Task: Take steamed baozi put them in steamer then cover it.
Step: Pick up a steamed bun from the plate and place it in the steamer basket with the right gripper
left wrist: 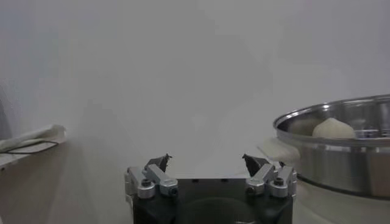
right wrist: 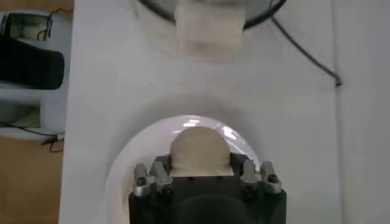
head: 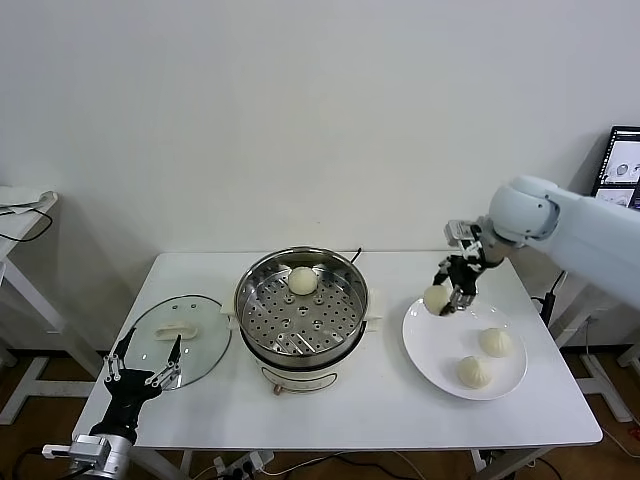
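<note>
The steel steamer (head: 300,305) stands mid-table with one baozi (head: 303,280) on its perforated tray at the back; this bun also shows in the left wrist view (left wrist: 333,128). My right gripper (head: 441,298) is shut on a second baozi (head: 436,299), held above the left rim of the white plate (head: 424,336); the right wrist view shows this bun (right wrist: 200,151) between the jaws. Two more baozi (head: 495,342) (head: 474,372) lie on the plate. The glass lid (head: 181,339) lies left of the steamer. My left gripper (head: 143,367) is open, parked at the front left.
The steamer's white side handle (right wrist: 206,29) lies between plate and pot, and its black cord (right wrist: 304,53) runs from the back of the pot to the table's back edge. A monitor (head: 620,165) stands at the far right. A side table (head: 22,215) is at the far left.
</note>
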`<state>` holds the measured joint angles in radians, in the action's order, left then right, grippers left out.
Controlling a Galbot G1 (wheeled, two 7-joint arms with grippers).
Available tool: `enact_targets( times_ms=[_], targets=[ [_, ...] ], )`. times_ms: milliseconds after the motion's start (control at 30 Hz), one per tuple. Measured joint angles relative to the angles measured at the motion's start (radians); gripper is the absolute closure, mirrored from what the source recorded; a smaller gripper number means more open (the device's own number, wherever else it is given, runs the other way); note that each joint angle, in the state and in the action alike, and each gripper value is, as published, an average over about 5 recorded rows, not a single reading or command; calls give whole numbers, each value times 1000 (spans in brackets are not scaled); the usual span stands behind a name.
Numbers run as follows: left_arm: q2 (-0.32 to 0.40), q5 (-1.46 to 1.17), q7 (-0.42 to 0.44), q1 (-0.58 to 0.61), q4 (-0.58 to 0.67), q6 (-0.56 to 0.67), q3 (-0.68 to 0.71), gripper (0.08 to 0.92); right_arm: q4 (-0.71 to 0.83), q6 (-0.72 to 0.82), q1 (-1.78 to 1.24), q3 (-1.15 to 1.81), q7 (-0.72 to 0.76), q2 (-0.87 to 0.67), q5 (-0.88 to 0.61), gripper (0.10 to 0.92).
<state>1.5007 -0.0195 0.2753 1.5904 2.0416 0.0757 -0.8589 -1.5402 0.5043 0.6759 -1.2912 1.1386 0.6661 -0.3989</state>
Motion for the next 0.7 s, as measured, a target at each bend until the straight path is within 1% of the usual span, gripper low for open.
enact_targets(
  times_ms=[167, 367, 533, 700],
  targets=[
    [-2, 0, -1, 2, 8, 0, -3, 177, -43, 77, 90, -40, -34, 68, -91, 378],
    [1, 0, -3, 3, 15, 1, -11, 177, -53, 157, 130, -50, -93, 194, -177, 379],
    [2, 0, -5, 2, 21, 1, -18, 177, -29, 203, 121, -37, -144, 318, -214, 373],
    [2, -1, -5, 2, 23, 1, -26, 177, 28, 229, 87, -15, -169, 446, -224, 372]
  ],
)
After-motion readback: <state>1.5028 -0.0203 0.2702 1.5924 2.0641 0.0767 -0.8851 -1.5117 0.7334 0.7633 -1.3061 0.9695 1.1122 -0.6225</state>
